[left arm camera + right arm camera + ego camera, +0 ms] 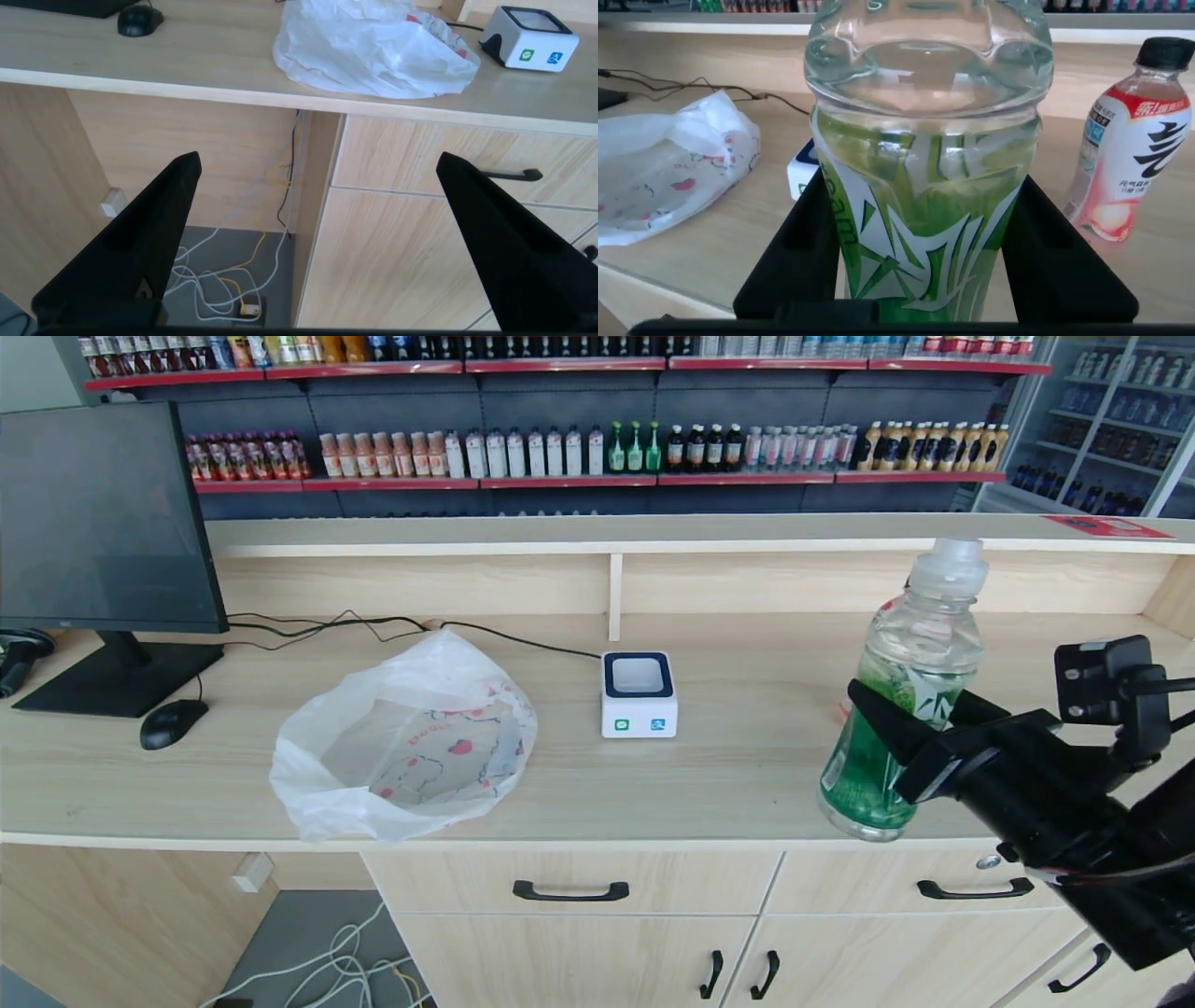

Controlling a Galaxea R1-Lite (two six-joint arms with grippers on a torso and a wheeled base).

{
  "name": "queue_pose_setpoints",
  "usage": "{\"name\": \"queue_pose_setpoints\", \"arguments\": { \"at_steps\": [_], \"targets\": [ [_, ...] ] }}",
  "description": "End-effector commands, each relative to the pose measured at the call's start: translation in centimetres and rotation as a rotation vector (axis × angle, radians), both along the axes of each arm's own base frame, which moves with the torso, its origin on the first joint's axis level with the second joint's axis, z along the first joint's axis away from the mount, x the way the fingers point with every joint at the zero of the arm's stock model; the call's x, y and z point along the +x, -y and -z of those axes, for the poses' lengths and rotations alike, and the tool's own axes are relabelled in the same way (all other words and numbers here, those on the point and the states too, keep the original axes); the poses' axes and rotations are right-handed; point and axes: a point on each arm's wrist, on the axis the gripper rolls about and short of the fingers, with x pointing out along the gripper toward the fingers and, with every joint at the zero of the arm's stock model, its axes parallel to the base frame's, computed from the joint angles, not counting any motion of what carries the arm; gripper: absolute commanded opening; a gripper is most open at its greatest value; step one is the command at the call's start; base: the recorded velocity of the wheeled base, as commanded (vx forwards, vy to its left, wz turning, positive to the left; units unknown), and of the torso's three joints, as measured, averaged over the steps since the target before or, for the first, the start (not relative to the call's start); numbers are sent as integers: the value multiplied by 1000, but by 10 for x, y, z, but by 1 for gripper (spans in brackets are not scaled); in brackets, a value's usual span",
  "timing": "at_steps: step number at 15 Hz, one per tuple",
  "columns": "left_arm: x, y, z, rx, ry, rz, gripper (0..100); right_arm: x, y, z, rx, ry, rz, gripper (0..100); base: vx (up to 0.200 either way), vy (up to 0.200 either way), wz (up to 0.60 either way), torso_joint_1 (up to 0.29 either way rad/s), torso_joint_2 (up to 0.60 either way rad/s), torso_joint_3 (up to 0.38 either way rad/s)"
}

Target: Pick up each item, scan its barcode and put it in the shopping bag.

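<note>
Now, ribbed clear bottle (pixel 915 635), crinkly plastic bag (pixel 406 747)

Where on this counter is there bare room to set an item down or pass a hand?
Widest bare patch: the counter between scanner and green bottle in the right gripper. A smaller strip lies between mouse and shopping bag. Crowded: monitor end with cables; pink bottle near the green one.

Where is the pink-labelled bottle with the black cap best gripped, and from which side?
Probably its labelled mid-body, fingers level, from the robot's side: the pink-labelled plastic bottle stands upright on the wooden counter, round and widest there, narrowing under the black cap. The right gripper is shut on the green-labelled clear bottle.
</note>
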Motion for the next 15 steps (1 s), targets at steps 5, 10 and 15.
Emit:
{"name": "queue_pose_setpoints", "arguments": {
  "at_steps": [5, 10, 15],
  "targets": [
    [0, 0, 0, 0, 1, 0, 100, -53, -8, -7, 30, 32, -161, 0, 0, 0, 0, 0, 0, 0],
    [0, 0, 0, 0, 1, 0, 100, -57, -14, -7, 182, -40, -262, 0, 0, 0, 0, 0, 0, 0],
    [0, 0, 0, 0, 5, 0, 100, -63, -19, -6, 340, -183, -584, 0, 0, 0, 0, 0, 0, 0]
  ]
}}
